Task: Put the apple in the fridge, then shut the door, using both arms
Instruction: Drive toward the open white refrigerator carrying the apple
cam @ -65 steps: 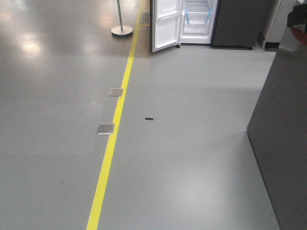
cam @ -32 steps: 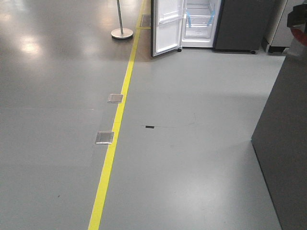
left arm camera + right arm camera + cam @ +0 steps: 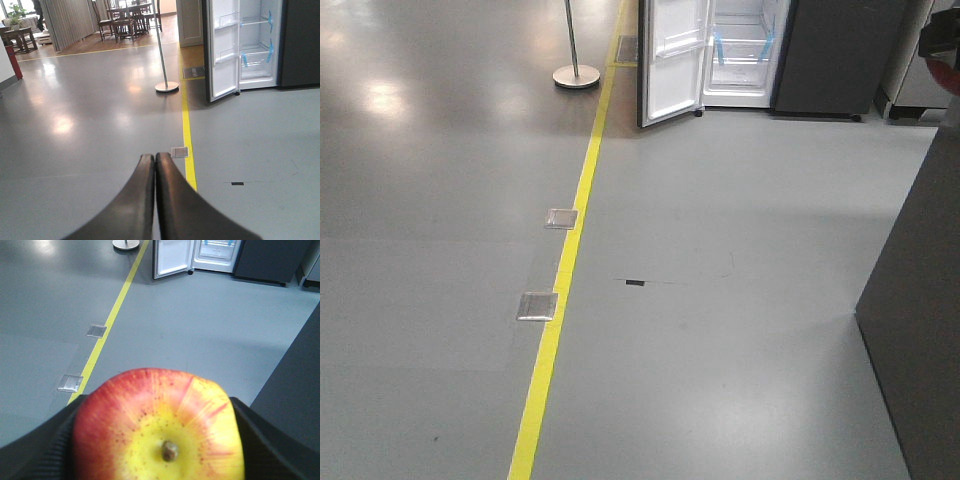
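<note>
Right now your right gripper (image 3: 158,442) is clamped tight on the apple (image 3: 150,405), whose stem shows, your left gripper (image 3: 154,162) has its two fingers pressed together with nothing between them, and the fridge (image 3: 745,60) stands far off across the grey floor (image 3: 720,300) with its door (image 3: 672,55) wide open.

**Fridge closer in the front view**

The fridge (image 3: 744,55) and its open door (image 3: 672,60) now sit lower, further right and slightly larger in frame. The near floor plate (image 3: 537,305), far floor plate (image 3: 561,218), black floor mark (image 3: 636,283) and post base (image 3: 576,75) have slid downward. The slanted dark grey board (image 3: 920,330) has drawn back toward the right edge.
</note>
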{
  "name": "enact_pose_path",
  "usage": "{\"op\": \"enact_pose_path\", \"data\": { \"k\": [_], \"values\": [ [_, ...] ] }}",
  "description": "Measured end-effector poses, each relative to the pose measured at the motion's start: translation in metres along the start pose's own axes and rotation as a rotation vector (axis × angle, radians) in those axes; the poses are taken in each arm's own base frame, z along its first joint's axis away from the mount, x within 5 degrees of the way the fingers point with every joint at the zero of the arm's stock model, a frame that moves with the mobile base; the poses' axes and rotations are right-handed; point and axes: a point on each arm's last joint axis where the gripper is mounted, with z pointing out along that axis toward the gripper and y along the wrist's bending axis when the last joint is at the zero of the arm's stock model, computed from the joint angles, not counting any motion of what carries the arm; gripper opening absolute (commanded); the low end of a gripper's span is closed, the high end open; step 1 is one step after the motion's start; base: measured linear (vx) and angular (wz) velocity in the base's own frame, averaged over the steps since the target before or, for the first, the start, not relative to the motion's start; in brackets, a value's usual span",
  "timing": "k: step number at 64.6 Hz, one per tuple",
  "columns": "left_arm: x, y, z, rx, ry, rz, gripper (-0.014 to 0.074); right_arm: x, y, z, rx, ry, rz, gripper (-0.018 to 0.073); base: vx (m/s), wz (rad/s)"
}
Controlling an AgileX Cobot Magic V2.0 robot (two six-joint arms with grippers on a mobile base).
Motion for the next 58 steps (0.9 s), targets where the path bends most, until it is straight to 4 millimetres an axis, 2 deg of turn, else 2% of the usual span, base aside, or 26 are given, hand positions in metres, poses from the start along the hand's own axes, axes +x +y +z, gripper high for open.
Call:
{"op": "enact_pose_path", "data": {
  "k": [58],
  "values": [
    [0.0,0.0,0.0,0.0,0.0,0.0,-0.0006,0.0,0.0,0.0,0.0,0.0,0.0,0.0149,0.18,-0.03]
  ]
}}
